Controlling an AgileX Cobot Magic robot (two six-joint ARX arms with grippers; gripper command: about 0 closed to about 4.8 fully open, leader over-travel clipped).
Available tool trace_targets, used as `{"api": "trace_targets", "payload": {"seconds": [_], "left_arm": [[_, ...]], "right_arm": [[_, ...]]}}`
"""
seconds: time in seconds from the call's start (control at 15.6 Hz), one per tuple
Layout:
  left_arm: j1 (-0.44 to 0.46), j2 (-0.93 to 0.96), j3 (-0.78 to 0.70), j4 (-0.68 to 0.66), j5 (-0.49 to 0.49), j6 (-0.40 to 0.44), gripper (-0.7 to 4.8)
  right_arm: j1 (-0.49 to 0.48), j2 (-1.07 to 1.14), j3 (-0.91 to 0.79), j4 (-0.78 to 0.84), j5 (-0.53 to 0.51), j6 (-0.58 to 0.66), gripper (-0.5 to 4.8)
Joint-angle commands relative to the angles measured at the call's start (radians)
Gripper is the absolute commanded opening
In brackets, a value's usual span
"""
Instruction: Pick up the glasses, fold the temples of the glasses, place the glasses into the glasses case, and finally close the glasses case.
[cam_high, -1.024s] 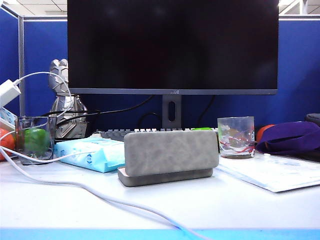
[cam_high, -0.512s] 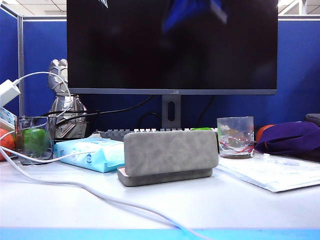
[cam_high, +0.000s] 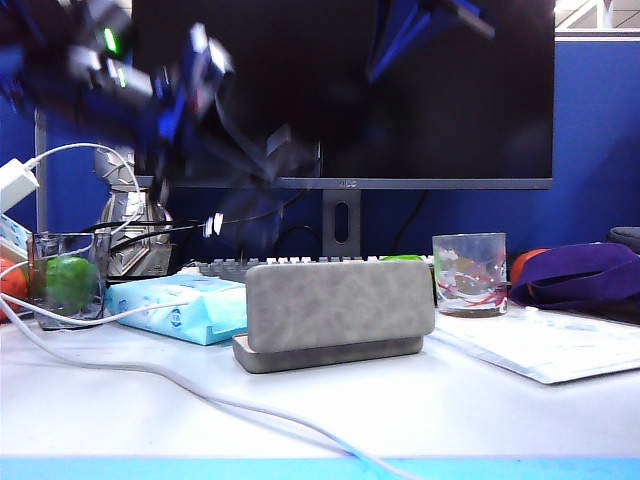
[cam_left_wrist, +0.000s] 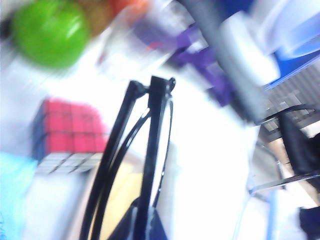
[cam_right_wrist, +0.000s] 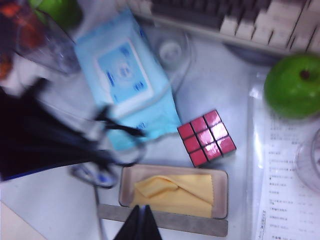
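Two grippers hang above the desk. The left gripper (cam_left_wrist: 142, 227) pinches the glasses (cam_left_wrist: 145, 150), thin black rims blurred, above the glasses case (cam_high: 340, 312). That grey suede-like case stands open, a yellow cloth (cam_right_wrist: 175, 192) crumpled in its tray. The right gripper (cam_right_wrist: 140, 225) is closed on nothing, above the case's lid edge.

You were working in an office cubicle: blue partition walls (cam_high: 600, 130), a large dark monitor (cam_high: 400, 100), a keyboard (cam_right_wrist: 235, 20) and printed papers (cam_high: 550, 350).

walls: blue partitions (cam_high: 600, 130) | desk (cam_high: 450, 410): white | monitor (cam_high: 420, 100): dark
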Motion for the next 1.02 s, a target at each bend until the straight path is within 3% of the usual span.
{"api": "trace_targets", "payload": {"seconds": [0.06,0.26,0.38,0.58,0.83,1.02], "left_arm": [[-0.012,0.092,0.004,0.076,0.003,0.008,-0.06],[-0.071,0.133,0.004,0.076,-0.015,-0.077,-0.06],[-0.130,0.137,0.004,0.076,-0.031,-0.077,-0.06],[-0.222,0.137,0.004,0.047,-0.137,-0.078,-0.06],[-0.233,0.135,0.005,-0.021,-0.186,-0.076,-0.06],[-0.233,0.128,0.019,-0.036,-0.196,-0.031,-0.06]], "right_arm": [[0.003,-0.039,0.005,0.036,0.000,-0.003,-0.05],[0.003,-0.048,0.005,0.036,-0.003,-0.003,-0.05],[0.003,-0.050,0.005,0.033,-0.007,-0.004,-0.05],[0.003,-0.058,0.005,0.025,-0.043,-0.004,-0.05],[0.002,-0.066,0.005,0.018,-0.045,-0.021,-0.05],[0.002,-0.066,0.005,-0.008,-0.048,-0.021,-0.05]]}}
